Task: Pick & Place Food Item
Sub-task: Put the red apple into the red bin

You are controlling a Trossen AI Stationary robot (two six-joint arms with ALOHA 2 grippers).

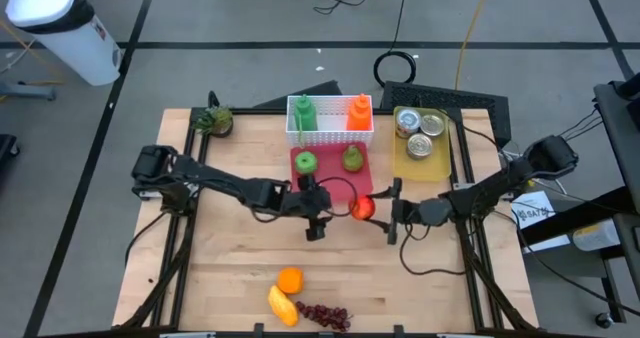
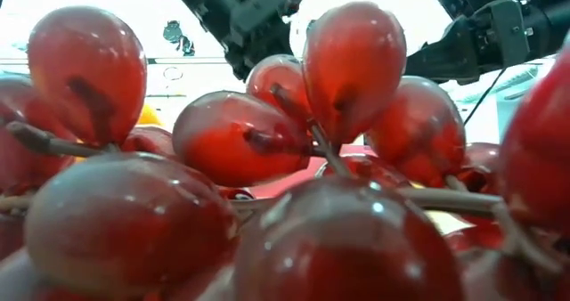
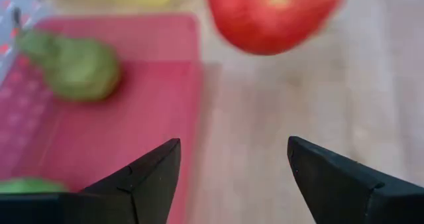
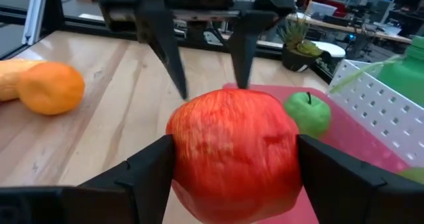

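Note:
A red apple sits between the fingers of my right gripper, which reaches in from the table's right and is shut on it, by the near right corner of the red board. On the board lie a green apple and a green pear. My left gripper hangs open just left of the red apple, slanting down over the board's near edge. Nothing is between its fingers. In the right wrist view those fingers stand behind the red apple. My right gripper pinches the red apple by its two opposite sides between its two fingers, about halfway up the fruit. The fingers lie nearly level and come from the table's right side. The apple lies on its side in the hold and looks lifted clear of the table.
A white basket with a green and an orange bottle stands behind the board. A yellow board with cans lies at the far right, a small plant at the far left. An orange, a yellow fruit and grapes lie near the front edge.

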